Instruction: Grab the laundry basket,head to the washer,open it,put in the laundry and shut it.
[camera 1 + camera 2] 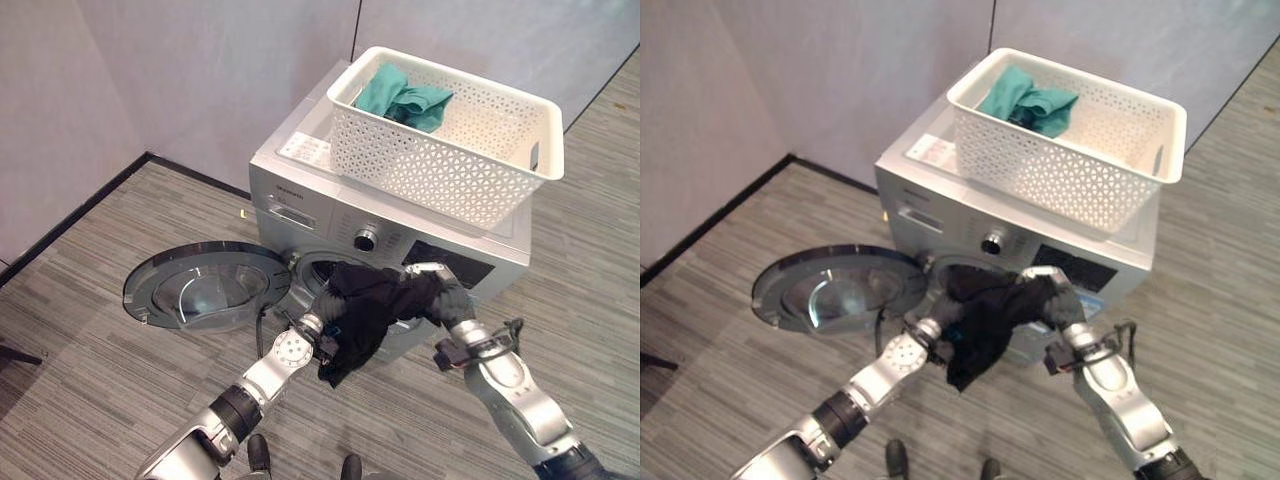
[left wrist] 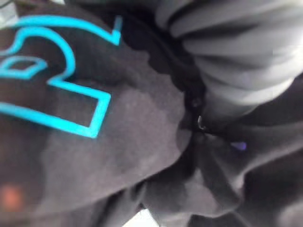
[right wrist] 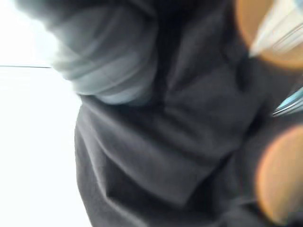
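A silver washer [image 1: 300,165] stands with its round door [image 1: 205,285] swung open to the left, the drum opening [image 1: 312,272] partly showing. On its top sits a white perforated laundry basket [image 1: 450,165] holding a teal garment [image 1: 405,98]. A black garment [image 1: 365,310] with a blue print [image 2: 61,80] hangs in front of the drum opening between both hands. My right hand [image 1: 448,298] grips its upper right part, fingers curled over the cloth. My left hand [image 1: 322,330] is buried in the cloth's upper left side, its fingers hidden.
Grey walls meet at a corner behind the washer. The open door juts out low over the striped grey floor [image 1: 120,400] on the left.
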